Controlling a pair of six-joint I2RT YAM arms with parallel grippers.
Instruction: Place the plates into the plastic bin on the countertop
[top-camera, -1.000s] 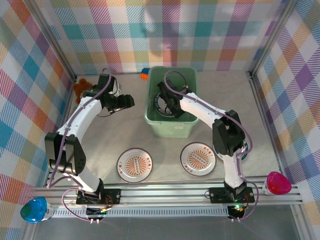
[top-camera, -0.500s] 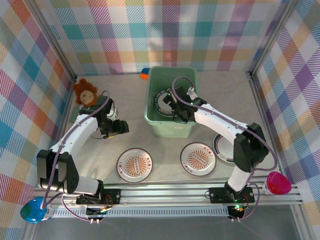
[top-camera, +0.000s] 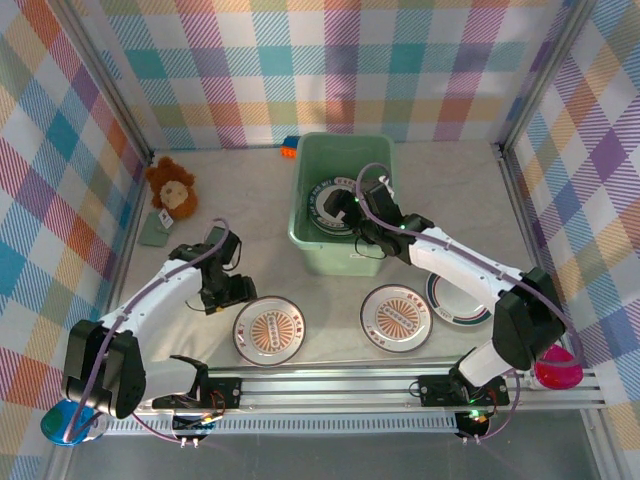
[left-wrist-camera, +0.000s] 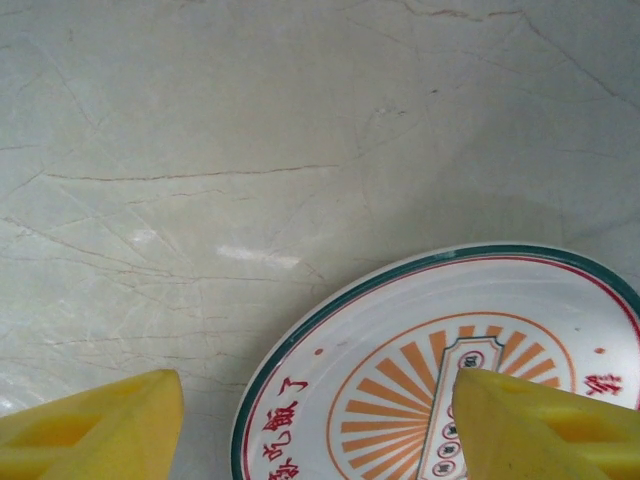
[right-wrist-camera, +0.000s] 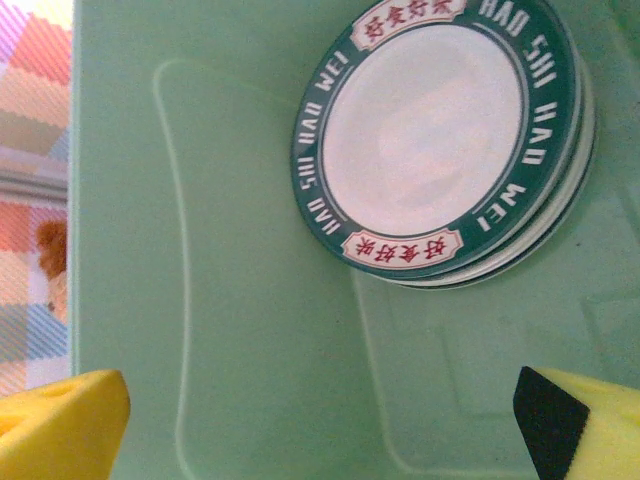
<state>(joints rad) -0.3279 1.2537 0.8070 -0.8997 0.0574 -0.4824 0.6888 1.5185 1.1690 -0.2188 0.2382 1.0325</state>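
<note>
Mint-green plastic with a rolled rim, the plastic bin (top-camera: 340, 258) sits mid-back on the countertop (top-camera: 250, 215), its long side running away from the arms. A flat stack of teal-rimmed plates (right-wrist-camera: 440, 140) lies inside, and the right gripper (right-wrist-camera: 320, 420) hangs above it, spread wide and empty. Near the front a sunburst plate (left-wrist-camera: 440, 400) lies face-up, with the left gripper (left-wrist-camera: 320, 420) over its edge, jaws apart, holding nothing.

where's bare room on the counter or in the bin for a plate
Bare countertop between the plastic bin and the right wall, and between the bin and the stuffed lion. Inside, the floor beside the plate stack is free. Crowded near edge: left sunburst plate, middle sunburst plate, teal-rimmed plate, left gripper.
</note>
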